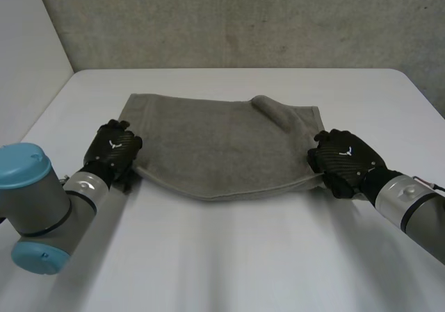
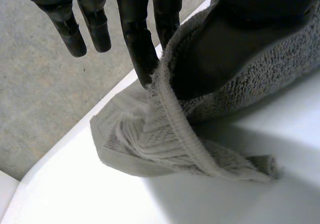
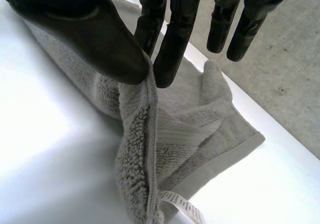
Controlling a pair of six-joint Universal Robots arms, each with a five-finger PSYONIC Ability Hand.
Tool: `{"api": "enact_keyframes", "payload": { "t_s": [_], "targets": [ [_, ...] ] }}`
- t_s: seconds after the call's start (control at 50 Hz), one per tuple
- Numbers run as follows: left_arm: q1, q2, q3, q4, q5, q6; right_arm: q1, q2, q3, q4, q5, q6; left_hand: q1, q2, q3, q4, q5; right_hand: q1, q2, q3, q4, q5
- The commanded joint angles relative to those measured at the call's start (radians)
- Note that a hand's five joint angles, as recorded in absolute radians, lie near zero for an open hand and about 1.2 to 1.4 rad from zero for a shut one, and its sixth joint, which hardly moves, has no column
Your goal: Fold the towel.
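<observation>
My left robot hand [image 1: 111,151] pinches the towel [image 1: 222,142] at its near-left corner, right robot hand [image 1: 344,160] at the near-right. Both corners are held off the tabletop [image 1: 243,256], likely so I can carry that edge across.

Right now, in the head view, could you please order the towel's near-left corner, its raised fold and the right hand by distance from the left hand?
1. Towel's near-left corner: pinched in the left hand itself.
2. Raised fold: by the towel's far edge, toward the right.
3. Right hand: at the towel's near-right corner.
</observation>
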Motion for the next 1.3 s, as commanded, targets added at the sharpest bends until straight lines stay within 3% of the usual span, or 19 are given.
{"api": "enact_keyframes", "payload": {
  "t_s": [0.02, 0.04, 0.06, 0.18, 0.44, 0.52, 0.58, 0.6, 0.62, 0.7, 0.74, 0.8, 1.06, 1.16, 1.2, 1.22, 1.24, 1.26, 1.3],
  "targets": [
    [0.002, 0.001, 0.008, 0.018, -0.007, 0.007, 0.012, 0.014, -0.012, -0.001, 0.038, 0.007, 0.094, 0.052, -0.058, -0.066, 0.066, -0.203, -0.198, -0.053, -0.076, -0.217],
    [0.002, 0.001, 0.008, 0.018, -0.007, 0.007, 0.015, 0.025, -0.016, 0.003, 0.061, 0.003, 0.094, 0.052, -0.058, -0.066, 0.066, -0.555, -0.550, -0.053, -0.076, -0.569],
    [0.002, 0.001, 0.007, 0.018, -0.007, 0.007, 0.018, 0.048, -0.021, 0.015, 0.096, 0.002, 0.094, 0.052, -0.058, -0.066, 0.066, -0.640, -0.635, -0.053, -0.076, -0.654],
    [0.002, 0.003, 0.007, 0.018, -0.008, 0.007, 0.019, 0.103, -0.047, 0.101, 0.219, -0.006, 0.094, 0.052, -0.058, -0.066, 0.066, -0.740, -0.736, -0.053, -0.076, -0.754],
    [0.002, 0.006, 0.016, 0.018, -0.011, -0.001, 0.013, 0.157, -0.058, 0.115, 0.240, 0.011, 0.094, 0.052, -0.058, -0.066, 0.066, -0.767, -0.762, -0.053, -0.076, -0.781],
    [0.002, 0.007, 0.016, 0.018, -0.011, -0.001, 0.013, 0.155, -0.053, 0.112, 0.234, 0.016, 0.094, 0.052, -0.058, -0.066, 0.066, -0.649, -0.645, -0.053, -0.076, -0.663],
    [0.002, 0.006, 0.016, 0.020, -0.010, -0.001, 0.009, 0.148, -0.058, 0.094, 0.231, 0.046, 0.094, 0.052, -0.058, -0.066, 0.066, -0.318, -0.313, -0.053, -0.076, -0.331],
    [0.002, 0.006, 0.016, 0.020, -0.010, -0.001, 0.004, 0.140, -0.065, 0.082, 0.228, 0.071, 0.094, 0.052, -0.058, -0.066, 0.066, 0.022, 0.027, -0.053, -0.076, 0.009],
    [0.002, 0.003, 0.018, 0.021, -0.010, 0.000, -0.005, 0.132, -0.078, 0.066, 0.224, 0.095, 0.094, 0.052, -0.058, -0.066, 0.066, 0.068, 0.073, -0.053, -0.076, 0.055],
    [0.003, -0.002, 0.024, 0.023, -0.011, 0.002, -0.049, 0.097, -0.082, 0.042, 0.201, 0.140, 0.045, 0.003, -0.058, -0.066, 0.016, 0.069, 0.073, -0.053, -0.076, 0.055],
    [0.003, -0.014, 0.031, 0.023, -0.011, 0.002, -0.073, 0.075, -0.082, 0.035, 0.187, 0.163, -0.396, -0.438, -0.058, -0.066, -0.424, 0.069, 0.073, -0.053, -0.076, 0.055],
    [0.003, -0.043, 0.053, 0.024, -0.014, 0.005, -0.099, 0.043, -0.081, 0.034, 0.159, 0.194, -0.630, -0.672, -0.058, -0.066, -0.659, 0.069, 0.073, -0.053, -0.076, 0.055],
    [0.003, -0.145, 0.156, 0.023, -0.106, 0.011, -0.155, 0.025, -0.088, 0.045, 0.121, 0.206, -0.689, -0.731, -0.058, -0.066, -0.718, 0.069, 0.073, -0.053, -0.076, 0.055],
    [0.007, -0.134, 0.143, 0.024, -0.116, 0.013, -0.180, 0.019, -0.093, 0.045, 0.116, 0.207, -0.642, -0.684, -0.058, -0.066, -0.671, 0.069, 0.073, -0.053, -0.076, 0.055],
    [0.014, -0.126, 0.139, 0.020, -0.117, 0.013, -0.181, 0.014, -0.093, 0.045, 0.118, 0.207, -0.501, -0.543, -0.058, -0.066, -0.530, 0.069, 0.073, -0.053, -0.076, 0.055],
    [0.022, -0.112, 0.133, 0.009, -0.110, 0.011, -0.182, 0.014, -0.093, 0.045, 0.118, 0.207, -0.196, -0.238, -0.058, -0.066, -0.225, 0.069, 0.073, -0.053, -0.076, 0.055],
    [0.022, -0.112, 0.133, 0.009, -0.109, 0.011, -0.180, 0.005, -0.093, 0.046, 0.119, 0.207, -0.193, -0.235, -0.058, -0.066, -0.222, 0.069, 0.073, -0.053, -0.076, 0.055],
    [0.026, -0.088, 0.120, 0.009, -0.106, 0.007, -0.180, -0.001, -0.092, 0.049, 0.119, 0.207, 0.092, 0.049, -0.058, -0.066, 0.063, 0.069, 0.073, -0.053, -0.076, 0.055],
    [0.033, -0.056, 0.103, 0.009, -0.099, 0.004, -0.180, -0.007, -0.092, 0.052, 0.118, 0.207, 0.094, 0.052, -0.058, -0.066, 0.066, 0.069, 0.073, -0.053, -0.076, 0.055]
  ]
}}
